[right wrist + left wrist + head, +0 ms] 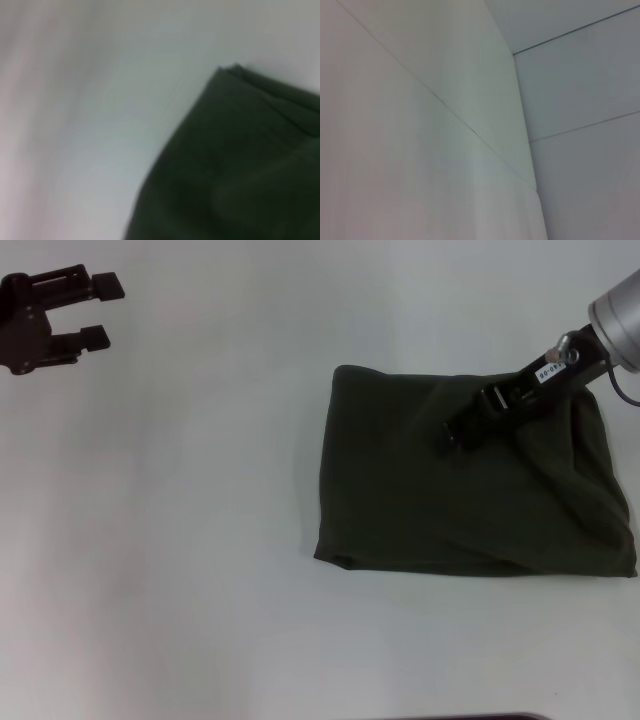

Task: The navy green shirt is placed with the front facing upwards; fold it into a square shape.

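The navy green shirt [470,505] lies folded nearly square toward the surface's [200,540] right edge; right claw [462,432] over it, its opening unclear; left claw [100,310] wide, parked far-left corner; only tidying seems left.

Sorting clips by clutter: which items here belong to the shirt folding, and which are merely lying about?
Belongs to the job:
navy green shirt, folded, on the white table
right gripper, over the shirt
left gripper, open, far off

Lying about:
nothing else visible

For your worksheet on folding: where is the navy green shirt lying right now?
In the head view, the navy green shirt lies folded on the white table, on the robot's right, with the right gripper over its upper part.
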Robot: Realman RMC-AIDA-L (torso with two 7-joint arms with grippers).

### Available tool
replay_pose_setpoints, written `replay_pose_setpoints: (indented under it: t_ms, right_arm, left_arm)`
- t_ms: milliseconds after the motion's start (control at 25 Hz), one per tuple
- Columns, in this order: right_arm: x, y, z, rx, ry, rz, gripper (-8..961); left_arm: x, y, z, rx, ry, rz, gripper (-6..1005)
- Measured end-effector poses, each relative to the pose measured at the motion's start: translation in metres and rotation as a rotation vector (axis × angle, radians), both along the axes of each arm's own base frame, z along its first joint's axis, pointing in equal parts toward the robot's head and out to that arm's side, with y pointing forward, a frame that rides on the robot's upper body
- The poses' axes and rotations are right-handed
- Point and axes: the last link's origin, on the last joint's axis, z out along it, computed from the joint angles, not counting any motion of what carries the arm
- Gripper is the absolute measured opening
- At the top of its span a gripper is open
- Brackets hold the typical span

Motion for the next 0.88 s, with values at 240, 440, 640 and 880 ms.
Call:
replay_pose_setpoints:
  t_ms: [240, 440, 640, 880]
  right_arm:
    - [0.012, 0.006, 0.008, 0.039, -0.132, -0.033, 544]
    - [0.021, 0.01, 0.032, 0.102, -0.182, -0.058, 544]
    - [0.031, 0.006, 0.066, 0.156, -0.258, -0.095, 544]
    - [0.05, 0.005, 0.112, 0.297, -0.293, -0.175, 543]
  left_arm:
    - [0.0, 0.002, 0.001, 0.011, -0.001, 0.004, 827]
    - [0.001, 0.002, 0.0, 0.008, -0.003, 0.002, 827]
    - [0.001, 0.003, 0.0, 0.01, -0.004, 0.002, 827]
    - [0.001, 0.004, -0.001, 0.016, 0.0, 0.008, 827]
